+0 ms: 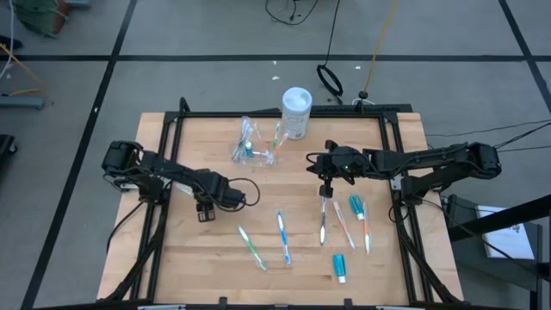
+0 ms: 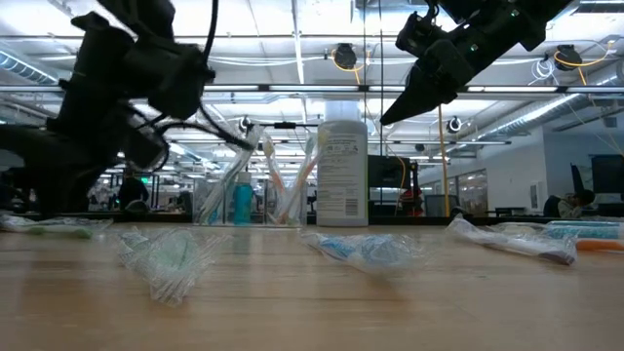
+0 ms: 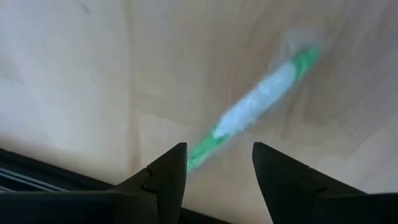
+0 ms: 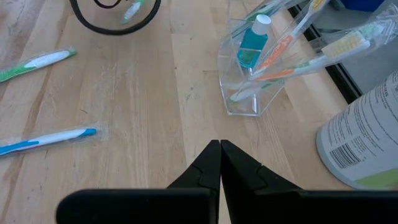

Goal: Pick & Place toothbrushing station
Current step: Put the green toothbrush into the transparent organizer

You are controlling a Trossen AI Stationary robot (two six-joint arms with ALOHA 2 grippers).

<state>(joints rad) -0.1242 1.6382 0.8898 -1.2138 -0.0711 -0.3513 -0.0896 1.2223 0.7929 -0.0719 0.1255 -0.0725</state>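
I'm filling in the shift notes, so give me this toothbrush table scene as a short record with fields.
surface: wooden table
station: clear toothbrushing station at the far side, holding brushes and a small blue bottle
beside it: white tub
loose items: wrapped toothbrushes lying flat nearer the front
left end effector: open, above a green toothbrush
right end effector: shut, empty, raised right of the station

The high view looks straight down on the whole desk (image 1: pixel 172 258); the low view sits at desk height, facing the room. The left wrist camera hangs close over a green toothbrush; the right one shares the white tub (image 4: pixel 367 143) with both
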